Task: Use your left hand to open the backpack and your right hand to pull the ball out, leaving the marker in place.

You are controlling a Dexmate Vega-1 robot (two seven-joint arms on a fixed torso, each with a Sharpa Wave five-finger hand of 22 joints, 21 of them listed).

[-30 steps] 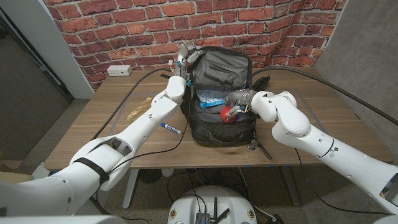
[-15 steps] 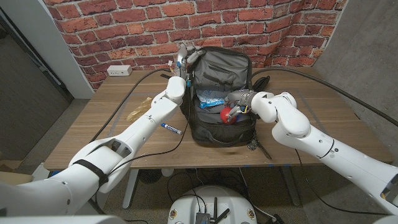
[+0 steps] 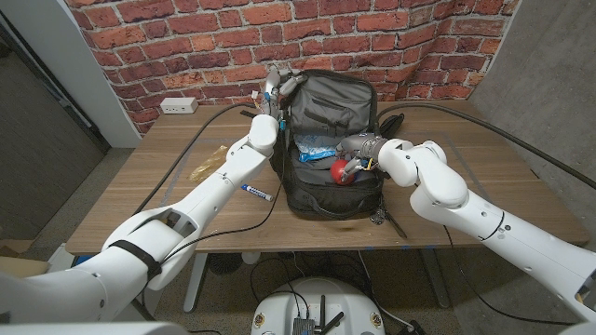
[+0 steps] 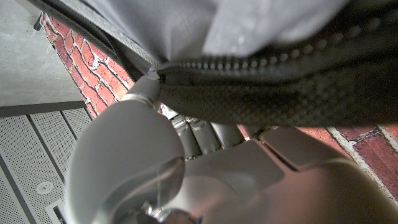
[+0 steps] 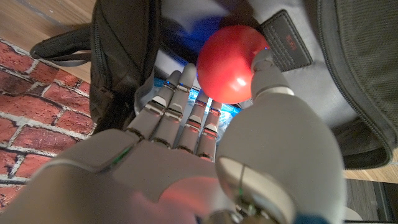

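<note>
— Starting at the left: anything moved on the table?

— Nothing. Saw the blue marker (image 3: pixel 256 193) on the wood, just beside the backpack (image 3: pixel 331 200) and outside it. Stayed in the same spot through the last second, untouched.

— And further in, at the left hand (image 3: pixel 277 93)?

— Gripped the backpack's upper left corner, by the raised lid. In the left wrist view, pressed close against the zipper edge (image 4: pixel 267 59). Kept the same place as one second before, so kept the opening wide. Judged the opening step as done and only being maintained.

— Then the ball (image 3: pixel 343 171)?

— Red, low in the open compartment, near the front wall, still inside the backpack. In the right wrist view, sat pinched between thumb and fingertips (image 5: pixel 264 62) of the right hand (image 3: pixel 358 154). So: closed around the ball, not spread.

— Changed since a moment earlier?

— Only a little. Stayed in place together with the hand, and the right fingers closed a bit. Looked like the moment before the pull, not yet clear of the rim. Remained to lift the ball out without dragging the fabric.
</note>
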